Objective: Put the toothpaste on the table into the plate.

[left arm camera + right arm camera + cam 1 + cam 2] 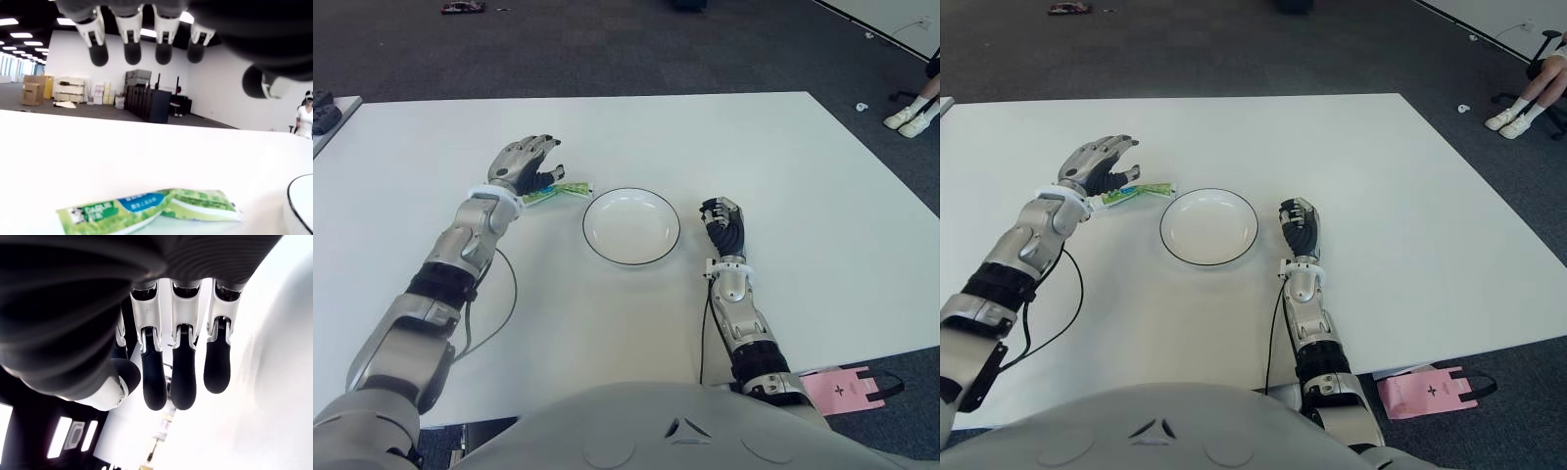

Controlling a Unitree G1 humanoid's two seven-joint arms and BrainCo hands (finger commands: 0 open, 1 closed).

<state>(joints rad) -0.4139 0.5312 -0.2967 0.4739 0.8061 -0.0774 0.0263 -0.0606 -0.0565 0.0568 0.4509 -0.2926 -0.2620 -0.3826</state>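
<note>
Left wrist view: toothpaste (146, 210) lies flat on the white desk (122, 152), its near-left end cut off; only an arc of the plate (301, 196) shows.
Left robot hand (524, 162): over the toothpaste's left end, fingers spread wide, holding nothing.
Toothpaste position: just left of the plate (631, 225), apart from its rim.
Right robot hand (722, 223): just right of the plate, fingers mostly curled, empty.
Hidden: the tube's left part behind the left robot hand in the eye views.
Around: pink bag (847, 389) on the floor, near right; a person's feet (913, 116) far right.
</note>
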